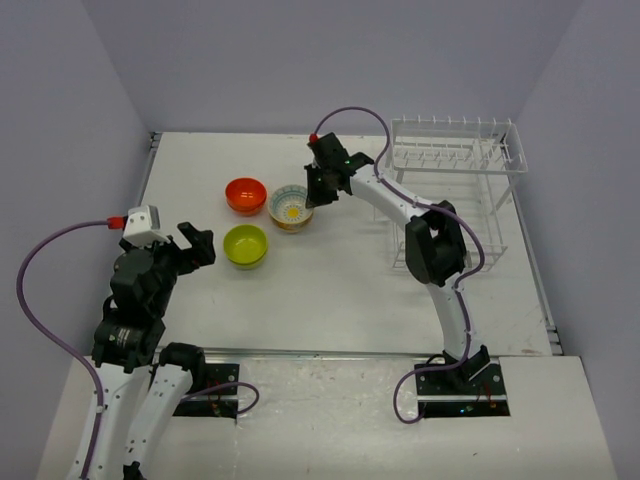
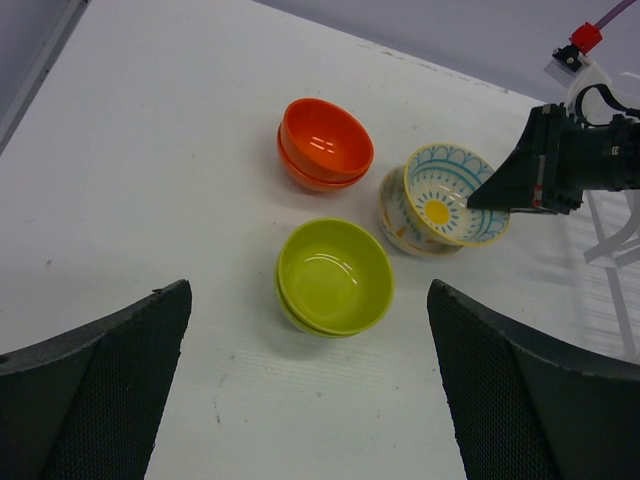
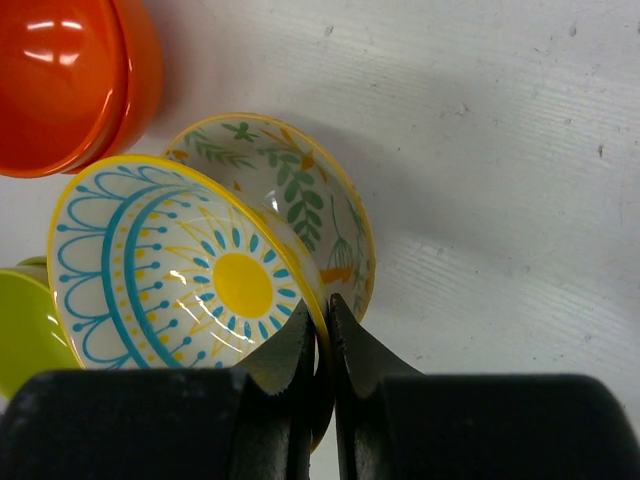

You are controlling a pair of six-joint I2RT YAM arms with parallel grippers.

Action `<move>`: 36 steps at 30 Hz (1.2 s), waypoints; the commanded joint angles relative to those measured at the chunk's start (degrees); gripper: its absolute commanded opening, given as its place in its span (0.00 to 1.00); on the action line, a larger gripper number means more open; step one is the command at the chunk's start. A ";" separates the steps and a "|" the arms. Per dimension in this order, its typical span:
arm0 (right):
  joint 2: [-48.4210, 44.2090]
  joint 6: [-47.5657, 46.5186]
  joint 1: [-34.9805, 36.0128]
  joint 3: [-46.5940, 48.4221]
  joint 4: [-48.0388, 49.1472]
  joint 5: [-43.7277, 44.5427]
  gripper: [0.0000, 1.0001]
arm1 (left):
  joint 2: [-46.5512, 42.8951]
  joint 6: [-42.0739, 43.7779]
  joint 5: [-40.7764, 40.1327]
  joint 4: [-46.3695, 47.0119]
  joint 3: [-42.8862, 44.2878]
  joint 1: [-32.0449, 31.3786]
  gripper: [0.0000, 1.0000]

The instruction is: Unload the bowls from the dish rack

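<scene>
Item 1, dish rack (image 1: 455, 165): stands at the far right of the table (image 1: 350, 290). From above I make out no bowl on it.

Item 2, blue-and-yellow bowl (image 3: 190, 270): well left of the rack, tilted, nested part-way in the leaf-patterned bowl (image 3: 300, 180). My right gripper (image 3: 325, 335) is clamped on its rim.

Item 3, orange bowls (image 2: 325, 143): a stack of two, just past the patterned pair from the rack.

Item 4, green bowls (image 2: 335, 277): a stack of two, far from the rack, nearer the arm bases.

Item 5, left gripper (image 1: 197, 245): jaws wide apart, holding nothing, farthest from the rack.

Step in hand, as I read it: setting down the last bowl. Next I would level it into the bowl beneath, then release the rim gently so the pair doesn't tip.
</scene>
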 commanded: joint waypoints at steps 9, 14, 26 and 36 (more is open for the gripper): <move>0.22 -0.22 0.22 1.77 4.60 -1.74 0.10 | 1.42 0.11 0.36 2.17 -0.13 -0.41 1.00; 0.22 0.04 0.22 0.80 7.24 -3.40 0.12 | 1.86 0.19 0.71 2.17 -0.13 -0.41 1.00; 1.27 0.05 0.22 1.15 7.24 -3.67 0.18 | 1.60 0.19 0.71 2.17 -0.13 -0.50 1.00; -2.67 -0.57 0.30 -4.82 11.54 -7.28 0.41 | 1.25 0.37 1.15 2.34 -0.13 -0.50 1.00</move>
